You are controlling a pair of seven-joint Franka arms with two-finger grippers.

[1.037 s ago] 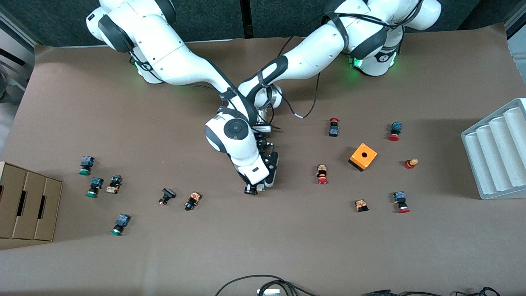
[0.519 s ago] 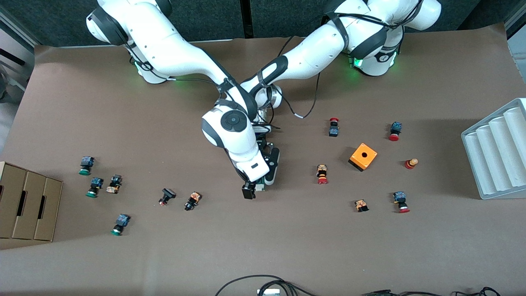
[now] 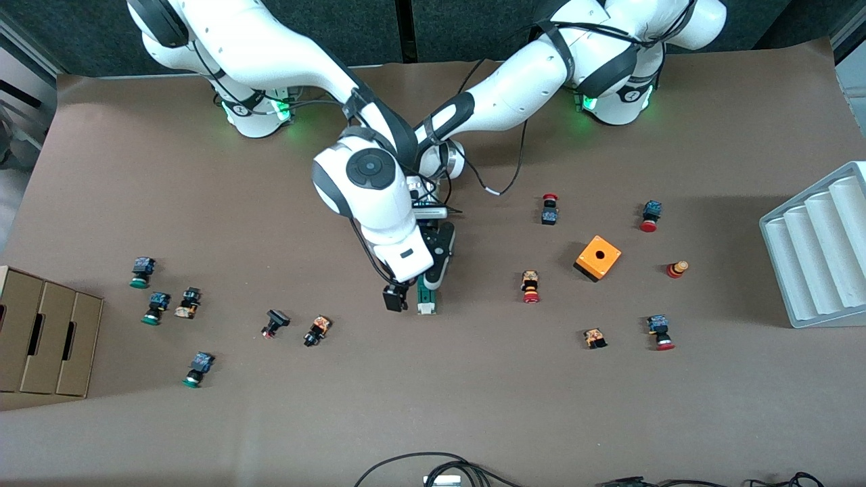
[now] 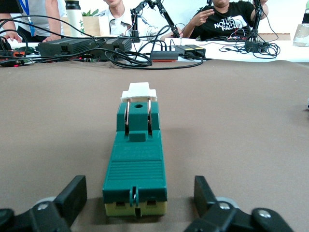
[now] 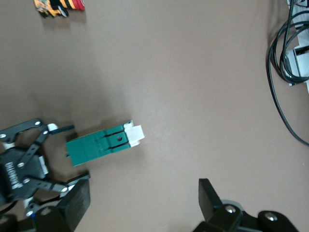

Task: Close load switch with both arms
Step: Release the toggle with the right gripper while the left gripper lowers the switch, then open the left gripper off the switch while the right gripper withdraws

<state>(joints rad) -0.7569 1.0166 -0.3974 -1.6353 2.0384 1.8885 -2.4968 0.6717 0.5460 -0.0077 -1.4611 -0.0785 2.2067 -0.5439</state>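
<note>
The green load switch [image 3: 425, 292] lies flat on the brown table, its white sliding piece [image 3: 426, 310] at the end nearer the front camera. In the left wrist view the load switch [image 4: 137, 166] sits between the fingers of my left gripper [image 4: 139, 197], which is open, with a gap on each side. My left gripper [image 3: 433, 272] is low at the switch's end farther from the camera. My right gripper [image 3: 399, 296] hangs open and empty beside the switch, toward the right arm's end. In the right wrist view the load switch [image 5: 104, 143] lies apart from my right gripper [image 5: 144, 198].
An orange cube [image 3: 598, 258] and several push buttons [image 3: 530, 286] lie toward the left arm's end, near a white ridged tray [image 3: 815, 250]. More buttons [image 3: 316, 331] and a cardboard box [image 3: 47, 338] lie toward the right arm's end. Cables [image 3: 433, 467] run along the near edge.
Both grippers have opened. The left one has let go of the load switch, which now rests on the table. The right arm has lifted and drawn back toward its base.
</note>
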